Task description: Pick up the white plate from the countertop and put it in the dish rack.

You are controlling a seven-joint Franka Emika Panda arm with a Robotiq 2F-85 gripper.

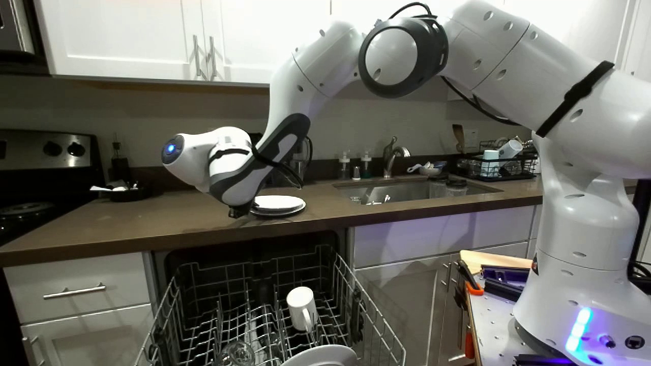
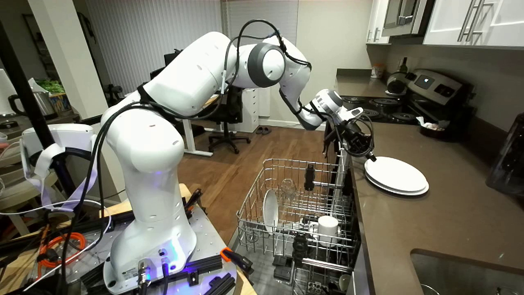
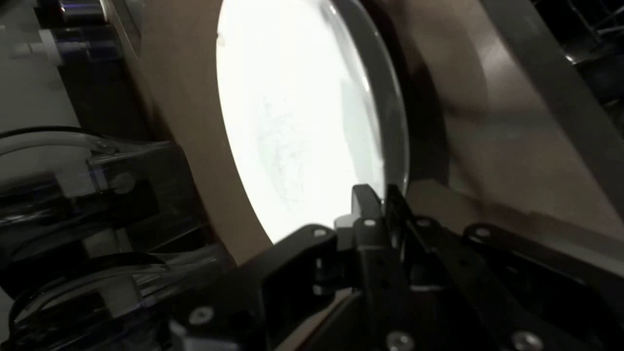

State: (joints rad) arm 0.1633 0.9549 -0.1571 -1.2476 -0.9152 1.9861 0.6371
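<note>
My hand looks pinched narrow on the rim of the white plate, right of the frame in an exterior view. Plate sits over the counter, on top of a lower plate (can't tell whether I've caught that rim too).

Step in hand, as I judge it: settle the grip, begin the lift. Doing it well: squeeze firmly, raise slowly, check that only the top plate comes. If both rise, set down and regrip higher. I've got just the edge, so it may droop or swivel; small, steady wrist moves. Next, clear the counter's front edge, turn the plate upright, lower it into the dish rack, bottom of the frame in an exterior view. Best to match the standing plate and avoid the white mug.

Brands, labels: none I can read. Stove display, upper right of the frame in an exterior view, is lit but too small. Faint grey marks on the plate, wrist view, don't read as letters.
</note>
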